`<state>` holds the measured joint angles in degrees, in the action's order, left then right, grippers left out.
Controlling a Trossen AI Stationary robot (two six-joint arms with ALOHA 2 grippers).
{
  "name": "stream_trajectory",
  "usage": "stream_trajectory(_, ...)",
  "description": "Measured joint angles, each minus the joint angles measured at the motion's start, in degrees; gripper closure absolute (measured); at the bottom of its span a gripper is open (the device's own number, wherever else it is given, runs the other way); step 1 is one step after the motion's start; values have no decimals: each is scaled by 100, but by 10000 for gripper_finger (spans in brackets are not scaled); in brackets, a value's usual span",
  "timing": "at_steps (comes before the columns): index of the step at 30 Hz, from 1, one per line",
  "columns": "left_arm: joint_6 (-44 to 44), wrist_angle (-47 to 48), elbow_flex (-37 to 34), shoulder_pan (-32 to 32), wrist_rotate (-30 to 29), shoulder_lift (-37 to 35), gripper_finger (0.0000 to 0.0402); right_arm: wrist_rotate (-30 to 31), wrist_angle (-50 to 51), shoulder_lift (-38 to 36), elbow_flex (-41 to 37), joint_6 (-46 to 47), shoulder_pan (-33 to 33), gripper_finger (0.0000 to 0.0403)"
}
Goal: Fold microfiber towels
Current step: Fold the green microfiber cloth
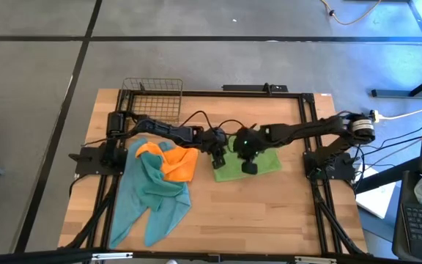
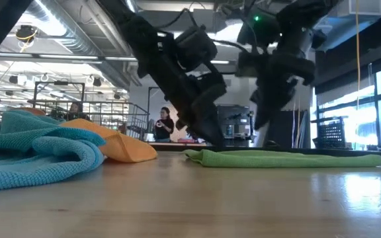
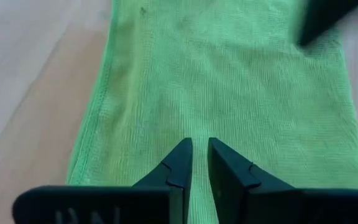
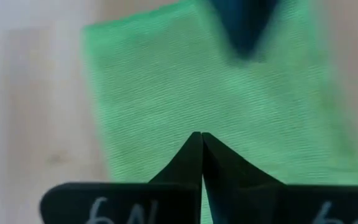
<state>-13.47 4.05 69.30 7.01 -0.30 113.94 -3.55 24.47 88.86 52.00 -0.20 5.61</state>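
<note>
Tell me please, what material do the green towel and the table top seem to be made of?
The green towel looks like soft microfiber cloth: matte, with a fine knitted weave and a stitched hem along its edge. It lies flat and limp. The table top looks like light wood, probably plywood or sealed board: pale grain shows, and in the low view it gives a faint sheen.

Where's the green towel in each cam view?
High: green towel at table centre, under both claws.
Low: flat strip right of centre, right of the orange towel.
Left wrist: fills the frame.
Right wrist: fills the middle.
Shared landmark: wooden table.
</note>
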Motion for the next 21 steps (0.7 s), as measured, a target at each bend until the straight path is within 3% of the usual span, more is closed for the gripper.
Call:
stream_trajectory(2, -251, -64, 13, -57, -7, -47, 358, 358, -242, -82, -80, -76, 217, 393)
stream_trajectory(5, -598, -1, 2, -213, -25, -69, 358, 406, -853, -45, -361, 75, 675, 393)
stream_trajectory(10, -892, 50, 2, -542, -627, -75, 358, 16, -1374, 253, -592, 249, 1321, 393)
stream_trajectory(14, -901, -71, 2, -707, -1179, -70, 358, -745, -1647, 617, -596, -3, 1563, 393)
stream_trajectory(21, -911, -202, -1, -825, -1005, 195, 358, -941, -1775, 1076, -593, 0, 1556, 393)
